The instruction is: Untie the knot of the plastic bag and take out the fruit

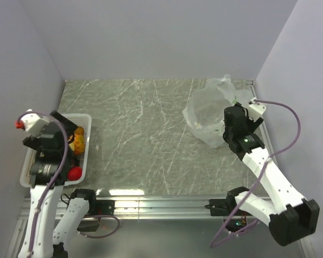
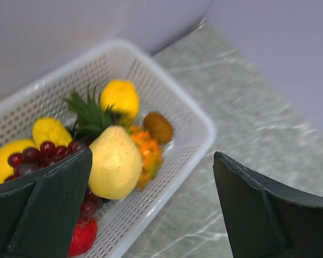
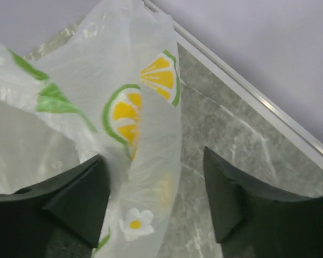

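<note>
The plastic bag (image 1: pixel 207 115) lies crumpled at the back right, its mouth gaping, and no fruit shows inside. No knot shows. My right gripper (image 1: pixel 234 111) is open at the bag's near right side. In the right wrist view a printed fold of the bag (image 3: pixel 145 107) hangs between its fingers (image 3: pixel 153 156), against the left one. My left gripper (image 2: pixel 152 156) is open and empty above the white basket (image 2: pixel 204 129). The basket holds the orange pineapple (image 2: pixel 145 148), purple grapes (image 2: pixel 32 156), a large yellow fruit (image 2: pixel 116 164) and a brownish round fruit (image 2: pixel 159 126).
The basket (image 1: pixel 27 172) stands at the left table edge against the wall. It also holds two lemons (image 2: pixel 120 97) and a small red fruit (image 1: pixel 74 173). A metal rail (image 3: pixel 258 102) and the right wall run just to the right of the bag.
</note>
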Controlling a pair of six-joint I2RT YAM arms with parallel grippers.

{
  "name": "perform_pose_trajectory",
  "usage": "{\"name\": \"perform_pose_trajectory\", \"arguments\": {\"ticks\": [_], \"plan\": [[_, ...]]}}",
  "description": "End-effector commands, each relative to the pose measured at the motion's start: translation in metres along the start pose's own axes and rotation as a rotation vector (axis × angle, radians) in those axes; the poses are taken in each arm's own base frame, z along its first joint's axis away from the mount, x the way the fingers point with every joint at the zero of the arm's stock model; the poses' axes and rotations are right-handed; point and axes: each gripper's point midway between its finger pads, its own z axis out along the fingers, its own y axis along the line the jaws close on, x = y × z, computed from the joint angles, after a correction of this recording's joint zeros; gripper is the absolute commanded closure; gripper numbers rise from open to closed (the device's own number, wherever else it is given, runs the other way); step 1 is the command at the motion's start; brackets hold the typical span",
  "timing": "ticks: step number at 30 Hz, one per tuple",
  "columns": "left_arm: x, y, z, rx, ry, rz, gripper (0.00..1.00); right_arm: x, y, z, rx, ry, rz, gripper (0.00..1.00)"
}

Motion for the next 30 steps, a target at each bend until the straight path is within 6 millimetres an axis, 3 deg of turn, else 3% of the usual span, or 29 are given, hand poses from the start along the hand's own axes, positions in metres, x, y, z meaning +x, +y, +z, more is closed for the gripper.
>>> {"name": "perform_pose_trajectory", "arguments": {"ticks": [1,3,7,10,14,17,19,23,30], "plan": [[-0.057,-0.004,-0.041,0.118,-0.1,-0.047,0.01,-0.029,-0.021,-0.023,0.006,-0.04,0.122,0.24],[-0.077,0.003,-0.057,0.142,-0.149,-0.065,0.01,-0.046,-0.029,-0.039,-0.037,-0.066,0.18,0.18],[-0.119,0.023,-0.095,0.17,-0.25,-0.126,0.01,-0.075,-0.041,-0.07,-0.159,-0.132,0.253,0.14],[-0.135,0.039,-0.11,0.149,-0.299,-0.165,0.01,-0.094,-0.047,-0.097,-0.295,-0.194,0.299,0.12],[-0.141,0.067,-0.126,0.114,-0.346,-0.189,0.01,-0.111,-0.062,-0.137,-0.487,-0.325,0.32,0.09],[-0.14,0.085,-0.136,0.134,-0.379,-0.225,0.01,-0.109,-0.071,-0.151,-0.56,-0.42,0.301,0.07],[-0.141,0.086,-0.141,0.19,-0.412,-0.235,0.01,-0.102,-0.072,-0.15,-0.572,-0.442,0.28,0.06],[-0.149,0.105,-0.169,0.306,-0.531,-0.296,0.01,-0.093,-0.073,-0.152,-0.599,-0.456,0.267,0.05],[-0.152,0.128,-0.177,0.267,-0.569,-0.35,0.01,-0.086,-0.073,-0.147,-0.595,-0.466,0.27,0.05]]}}
